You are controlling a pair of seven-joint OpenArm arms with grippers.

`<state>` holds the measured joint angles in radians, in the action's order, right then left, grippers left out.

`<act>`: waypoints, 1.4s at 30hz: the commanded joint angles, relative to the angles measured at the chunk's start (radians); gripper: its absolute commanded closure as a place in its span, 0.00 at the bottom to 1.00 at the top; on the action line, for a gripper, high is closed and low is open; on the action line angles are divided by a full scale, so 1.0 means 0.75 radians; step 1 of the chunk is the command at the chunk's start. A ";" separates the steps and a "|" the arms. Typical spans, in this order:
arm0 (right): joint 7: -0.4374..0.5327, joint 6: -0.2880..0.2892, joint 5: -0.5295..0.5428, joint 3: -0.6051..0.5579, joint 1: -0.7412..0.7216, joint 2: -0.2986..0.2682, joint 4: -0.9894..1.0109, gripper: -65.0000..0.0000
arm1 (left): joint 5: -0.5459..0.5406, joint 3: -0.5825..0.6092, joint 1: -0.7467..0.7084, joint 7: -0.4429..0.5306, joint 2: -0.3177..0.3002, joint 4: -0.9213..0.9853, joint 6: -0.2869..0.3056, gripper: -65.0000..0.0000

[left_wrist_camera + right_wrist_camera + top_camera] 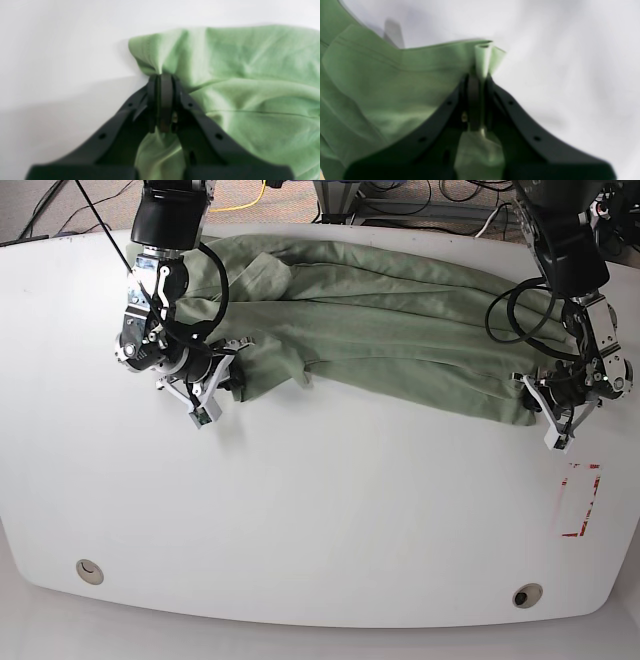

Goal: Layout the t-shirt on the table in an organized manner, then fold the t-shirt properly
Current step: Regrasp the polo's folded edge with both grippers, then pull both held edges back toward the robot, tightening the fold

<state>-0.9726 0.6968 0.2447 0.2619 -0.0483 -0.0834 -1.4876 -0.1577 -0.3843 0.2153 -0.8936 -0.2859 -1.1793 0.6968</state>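
Our left gripper (pixel 163 80) is squeezed tight on a corner of the t-shirt (pixel 250 82), and green cloth bunches up between its jaws. Our right gripper (pixel 480 77) is squeezed tight too, pinching a little rolled bit of the shirt's edge.

In the base view the t-shirt (pixel 390 330) lies stretched in a long, crumpled band across the far part of the white surface (pixel 320 510). One end is at our right gripper (pixel 222 375) on that view's left. The other end is at our left gripper (pixel 540 395) on that view's right.

Near the left gripper there is a red tape rectangle (pixel 580 500) on the surface. Two round holes (pixel 90 570) sit by the near edge, well apart from the shirt.
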 commanded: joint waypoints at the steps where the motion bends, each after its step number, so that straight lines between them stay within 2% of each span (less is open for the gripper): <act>1: 0.001 0.002 0.006 0.004 -0.014 -0.013 -0.020 0.96 | -0.010 -0.006 0.021 -0.004 -0.017 -0.026 0.002 1.00; 6: 0.001 0.002 0.006 0.004 -0.012 -0.013 -0.055 0.96 | -0.010 -0.010 0.015 -0.004 -0.019 -0.123 0.002 1.00; 13: -0.009 0.002 0.008 -0.002 0.051 -0.006 -0.266 0.96 | -0.010 -0.010 -0.075 -0.006 -0.021 -0.341 0.002 1.00; 17: -0.073 0.002 0.008 -0.002 0.065 -0.004 -0.356 0.96 | -0.010 -0.010 -0.120 -0.010 -0.023 -0.442 0.002 1.00; 24: -0.171 0.002 0.008 -0.002 0.123 -0.002 -0.540 0.96 | -0.010 -0.010 -0.157 -0.174 -0.027 -0.562 0.002 1.00; 32: -0.271 0.002 0.008 -0.002 0.211 -0.002 -0.675 0.96 | -0.003 -0.094 -0.206 -0.272 -0.027 -0.591 0.002 1.00; 38: -0.275 0.002 0.012 0.004 0.284 -0.002 -0.708 0.96 | -0.003 -0.131 -0.241 -0.348 -0.045 -0.591 0.002 1.00; 42: -0.275 0.002 0.098 0.006 0.337 -0.011 -0.708 0.96 | -0.010 -0.145 -0.294 -0.354 -0.084 -0.591 0.002 1.00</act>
<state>-1.1908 0.6987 0.2680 0.2607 0.1883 -0.0792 -1.9980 -0.1768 -0.4824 -0.0013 -1.1606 -0.3168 -1.6051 0.7002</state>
